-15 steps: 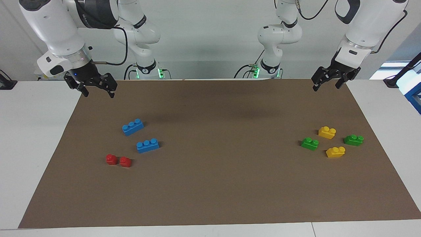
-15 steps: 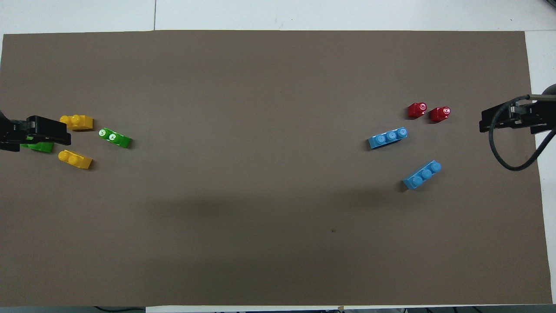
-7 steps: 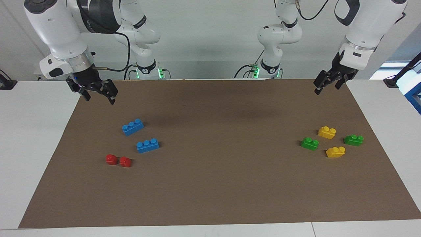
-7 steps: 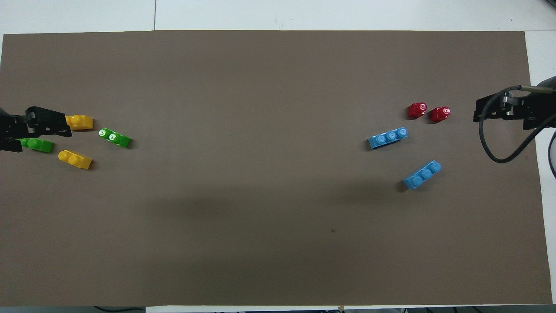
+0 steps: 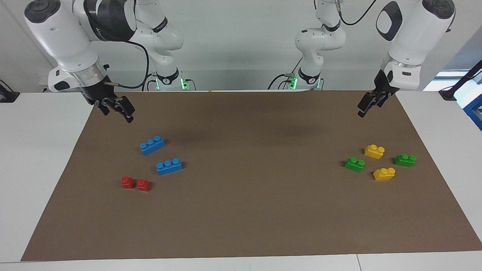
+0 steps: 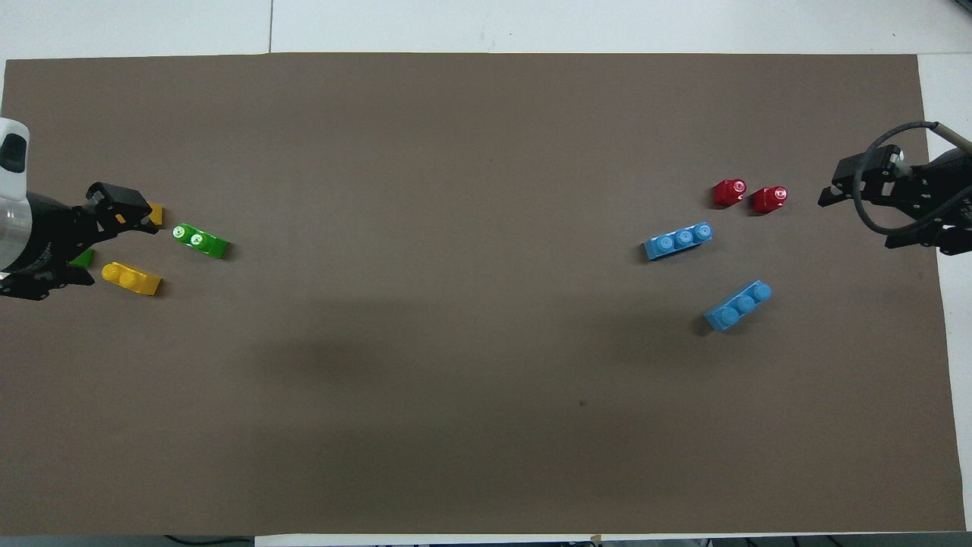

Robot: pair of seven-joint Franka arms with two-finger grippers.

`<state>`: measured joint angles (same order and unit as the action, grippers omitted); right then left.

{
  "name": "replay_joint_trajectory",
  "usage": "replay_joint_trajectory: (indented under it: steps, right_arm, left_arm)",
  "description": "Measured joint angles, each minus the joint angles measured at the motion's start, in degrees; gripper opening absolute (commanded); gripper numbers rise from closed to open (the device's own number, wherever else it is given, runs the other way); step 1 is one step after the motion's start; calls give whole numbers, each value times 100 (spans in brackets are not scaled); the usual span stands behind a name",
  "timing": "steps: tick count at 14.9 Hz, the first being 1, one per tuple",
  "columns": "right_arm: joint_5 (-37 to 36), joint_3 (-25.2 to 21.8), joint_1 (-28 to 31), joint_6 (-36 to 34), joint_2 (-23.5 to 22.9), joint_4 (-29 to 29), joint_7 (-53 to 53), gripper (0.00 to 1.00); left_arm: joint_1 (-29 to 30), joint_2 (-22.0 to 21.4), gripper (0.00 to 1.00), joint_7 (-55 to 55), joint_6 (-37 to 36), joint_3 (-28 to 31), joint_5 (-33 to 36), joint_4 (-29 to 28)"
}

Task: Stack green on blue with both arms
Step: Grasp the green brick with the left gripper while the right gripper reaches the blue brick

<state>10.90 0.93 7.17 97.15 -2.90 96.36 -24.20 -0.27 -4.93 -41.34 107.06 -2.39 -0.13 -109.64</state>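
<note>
Both grippers up in air, holding nothing. Left gripper (image 5: 362, 110) over mat (image 5: 241, 226) edge at left arm's end, fingers spread. Right gripper (image 5: 119, 112) over mat's corner at right arm's end, fingers wide too. Blue brick (image 5: 152, 145) on mat below right gripper, well apart from its fingers; second blue brick (image 5: 169, 166) farther out. Bright-green brick (image 5: 354, 164) flat on mat, well clear of left gripper's fingers, beside yellow bricks (image 5: 374, 151) and darker green brick (image 5: 404, 160). Red pieces (image 5: 135, 183) farthest.

Glossy smooth plastic green brick (image 5: 354, 164) and blue bricks (image 5: 152, 145); matt brown paper-like mat (image 5: 241, 210) on smooth white table (image 5: 34, 150).
</note>
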Motion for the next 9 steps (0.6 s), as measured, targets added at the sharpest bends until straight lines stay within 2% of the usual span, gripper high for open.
replay_joint_trajectory:
  steps: [3,9]
  right_arm:
    - [592,-6,147,73,-300,6,-147,100]
    - [1590,-9,302,83,-707,7,-799,99]
  left_arm:
    - [64,244,100,-458,420,20,0,-311]
    - [300,958,100,-1380,1224,46,0,-417]
